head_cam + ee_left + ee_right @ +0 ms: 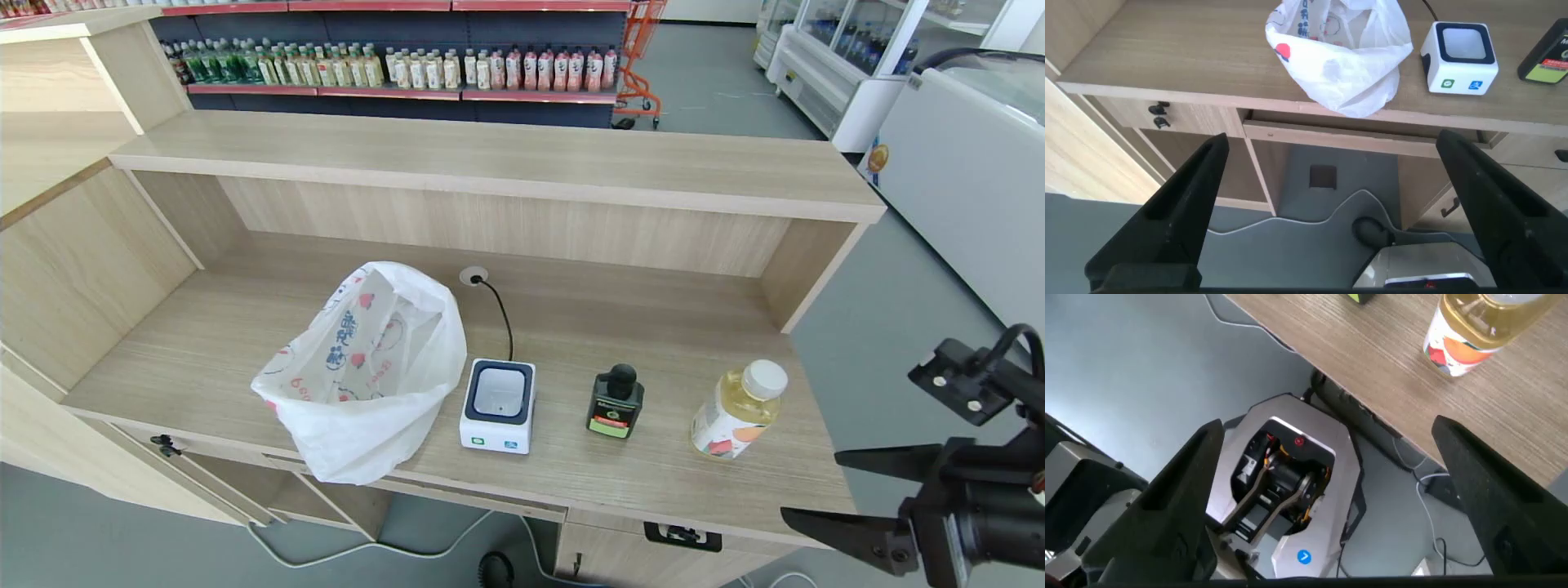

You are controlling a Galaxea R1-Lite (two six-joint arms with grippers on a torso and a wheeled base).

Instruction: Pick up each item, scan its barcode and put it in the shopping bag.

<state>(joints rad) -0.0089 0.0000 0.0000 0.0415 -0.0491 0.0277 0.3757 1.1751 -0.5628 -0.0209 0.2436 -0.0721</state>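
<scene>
at lower right of frame, right pincer (810, 486) wide, empty; upright bottle (739, 408) on bench (571, 327) lies just up-left, right arm nearer.

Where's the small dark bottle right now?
Head view: the dark bottle stands on the counter, between the scanner on its left and the yellow drink bottle on its right.

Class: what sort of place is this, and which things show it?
Most likely a shop checkout: a barcode scanner and shopping bag on the counter, with shelves of bottled drinks behind.
</scene>
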